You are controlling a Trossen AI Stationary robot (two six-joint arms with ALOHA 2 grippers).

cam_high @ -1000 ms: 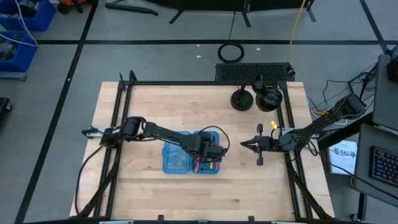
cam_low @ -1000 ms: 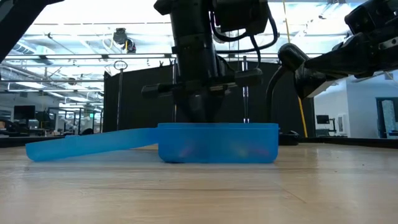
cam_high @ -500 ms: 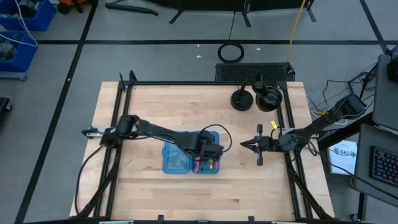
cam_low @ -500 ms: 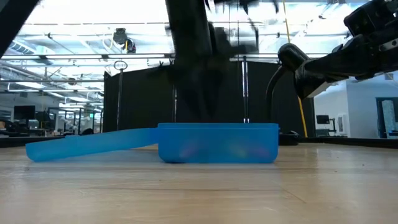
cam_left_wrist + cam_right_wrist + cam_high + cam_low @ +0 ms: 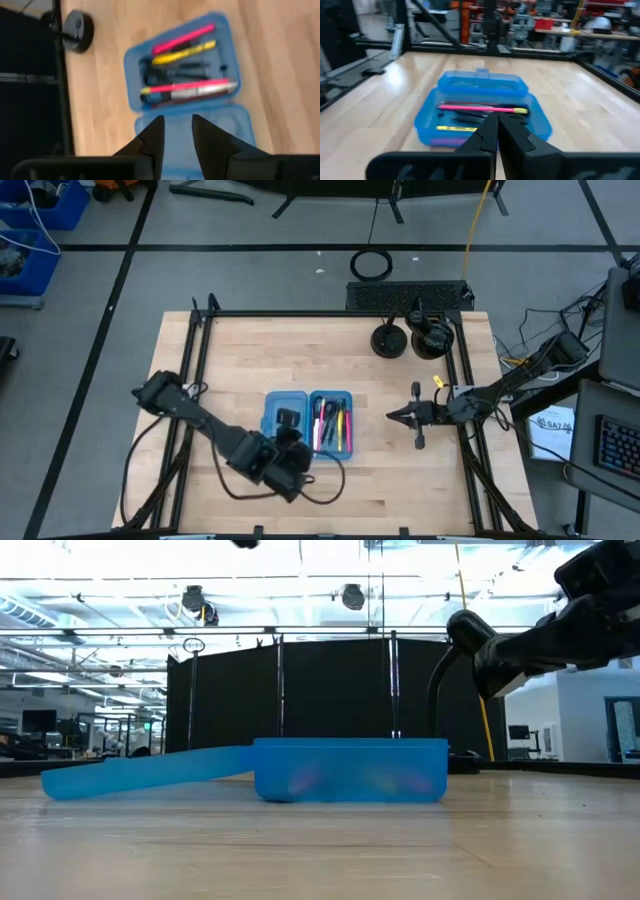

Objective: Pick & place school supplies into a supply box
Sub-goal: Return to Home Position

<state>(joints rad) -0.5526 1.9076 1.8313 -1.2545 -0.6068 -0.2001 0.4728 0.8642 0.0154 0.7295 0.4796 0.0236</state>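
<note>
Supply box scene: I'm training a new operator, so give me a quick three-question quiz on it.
1. True or false: the supply box lies open.
2. Which half holds the pens? A: the one nearer the right gripper. B: the other half.
3. Fill in: the left gripper has its fingers ___ and holds nothing.
Key: 1 true; 2 A; 3 open.

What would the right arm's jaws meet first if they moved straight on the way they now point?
Probably nothing close by; they would pass above the translucent blue plastic pencil case, though height is unclear.
</note>
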